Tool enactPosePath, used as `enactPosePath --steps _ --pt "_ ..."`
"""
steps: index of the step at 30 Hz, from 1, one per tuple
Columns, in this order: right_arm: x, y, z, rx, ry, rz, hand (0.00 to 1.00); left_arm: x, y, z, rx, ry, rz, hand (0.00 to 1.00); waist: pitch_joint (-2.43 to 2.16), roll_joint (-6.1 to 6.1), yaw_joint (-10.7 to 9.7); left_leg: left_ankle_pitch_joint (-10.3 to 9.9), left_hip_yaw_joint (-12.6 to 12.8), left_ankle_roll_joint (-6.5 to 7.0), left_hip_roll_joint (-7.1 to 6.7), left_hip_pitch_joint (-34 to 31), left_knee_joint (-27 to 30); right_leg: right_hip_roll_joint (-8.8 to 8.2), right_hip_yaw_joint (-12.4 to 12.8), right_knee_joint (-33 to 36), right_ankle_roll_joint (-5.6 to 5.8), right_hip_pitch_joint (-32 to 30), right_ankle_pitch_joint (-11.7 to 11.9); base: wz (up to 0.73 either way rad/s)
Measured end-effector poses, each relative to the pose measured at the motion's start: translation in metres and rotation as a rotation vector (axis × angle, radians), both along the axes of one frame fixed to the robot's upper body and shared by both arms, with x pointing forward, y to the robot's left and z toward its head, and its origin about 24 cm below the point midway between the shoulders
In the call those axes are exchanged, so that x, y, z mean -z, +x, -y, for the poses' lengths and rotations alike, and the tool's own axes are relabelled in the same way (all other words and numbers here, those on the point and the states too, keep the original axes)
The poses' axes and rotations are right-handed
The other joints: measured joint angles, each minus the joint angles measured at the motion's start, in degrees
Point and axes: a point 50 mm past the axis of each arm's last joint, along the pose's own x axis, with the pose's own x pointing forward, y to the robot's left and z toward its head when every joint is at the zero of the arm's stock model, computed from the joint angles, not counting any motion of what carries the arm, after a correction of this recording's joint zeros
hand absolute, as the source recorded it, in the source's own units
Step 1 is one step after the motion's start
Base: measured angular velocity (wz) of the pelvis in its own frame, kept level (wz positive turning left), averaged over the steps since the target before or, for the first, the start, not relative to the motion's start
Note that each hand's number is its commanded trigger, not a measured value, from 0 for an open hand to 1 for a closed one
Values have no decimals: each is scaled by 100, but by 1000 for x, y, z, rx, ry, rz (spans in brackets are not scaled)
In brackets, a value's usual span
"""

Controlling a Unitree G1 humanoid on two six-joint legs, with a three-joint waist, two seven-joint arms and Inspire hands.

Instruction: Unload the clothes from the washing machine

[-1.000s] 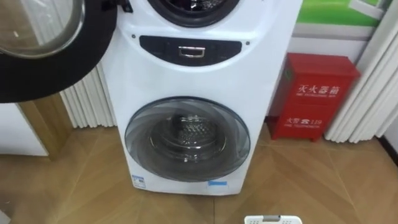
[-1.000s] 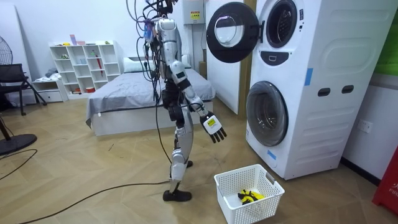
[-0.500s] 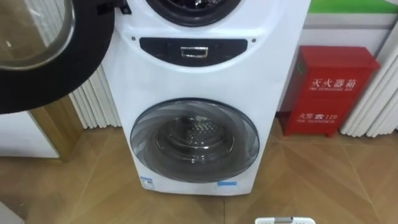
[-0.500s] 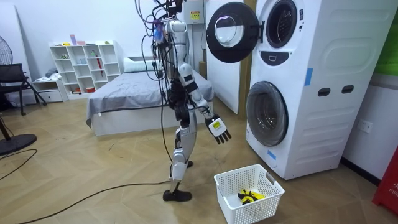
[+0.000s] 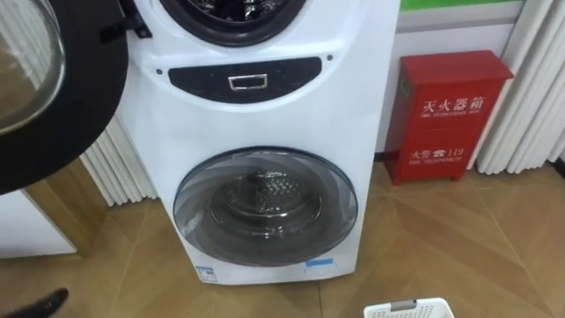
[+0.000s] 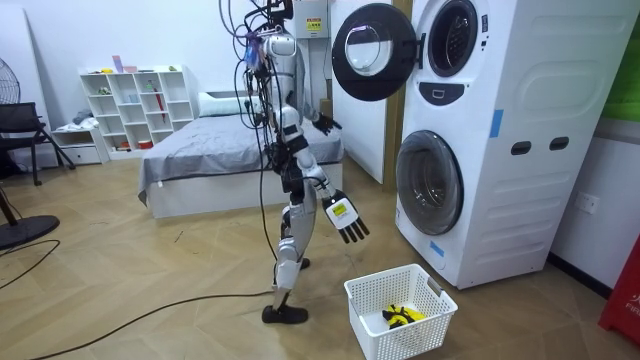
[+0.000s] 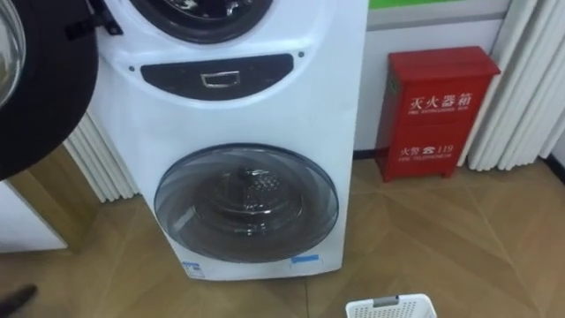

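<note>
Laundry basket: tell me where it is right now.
The laundry basket sits on the wooden floor before the lower door of the washing machine, on the room view's right of the robot.

Pretty ordinary bedroom-type space: light wood floor (image 6: 120,290) laid in a herringbone pattern, plain white walls (image 6: 60,40). A bed (image 6: 200,165) with a grey cover sits at the back, and a white cube shelf (image 6: 130,105) with small stuff stands beside it. A black chair (image 6: 20,125) and a fan (image 6: 8,82) are on the room view's left. A red cabinet (image 5: 450,119) stands against the wall next to white ribbed panels (image 5: 530,88), with a green strip (image 5: 459,3) above
</note>
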Motion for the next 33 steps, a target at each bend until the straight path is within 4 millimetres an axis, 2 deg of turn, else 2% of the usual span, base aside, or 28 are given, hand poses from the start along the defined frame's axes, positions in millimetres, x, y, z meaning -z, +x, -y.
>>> enactPosePath --steps 2,4,7,12,14,16,20,25,30,33 --pt "0 -5 2 -3 -8 -13 0 -13 9 -7 2 31 32 0 1 33 -3 1 11 1 0 0 1 0 10 2 0 -4 0 -5" --pt "0 -8 2 -9 -10 -26 0 -31 20 -10 19 73 95 0 -20 79 16 2 12 3 0 -10 -4 0 46 12 0 -45 0 -7" --pt "-1 -8 3 -22 -16 -24 0 -44 27 -12 34 104 144 0 -54 126 13 13 9 21 -7 10 -36 1 73 12 0 -48 0 -3" --pt "-4 -7 3 -32 -22 -10 0 -64 39 -8 41 134 201 0 -62 127 -8 15 -25 23 -9 24 -31 3 67 15 -2 -27 12 1" --pt "-5 -6 2 -50 -26 -8 0 -66 41 -7 46 137 202 0 -47 104 -9 15 -60 23 -12 22 -29 6 39 13 0 -8 14 11" --pt "-6 -4 0 -78 -30 -2 0 -74 47 -3 58 146 222 0 -7 49 -41 18 -164 28 -13 -46 -9 16 -69 6 -1 -3 16 20" --pt "-9 -1 0 -104 -28 13 0 -80 52 2 73 163 231 0 -7 24 -26 18 -179 29 -13 -141 27 17 -88 9 -4 -66 18 8" --pt "-8 -1 -7 -138 17 15 0 -98 65 18 111 174 234 0 13 2 -70 19 -483 30 -41 -413 182 57 -120 -76 1 -78 71 27" --pt "-9 1 -8 -154 26 19 0 -101 71 28 133 204 213 0 31 20 -65 28 -611 44 -70 -518 230 64 -68 -96 -4 -75 81 19" --pt "-8 0 -9 -157 30 17 0 -107 75 37 142 231 199 0 48 -10 -127 32 -741 51 -100 -597 268 63 -71 -98 -2 -67 83 21"
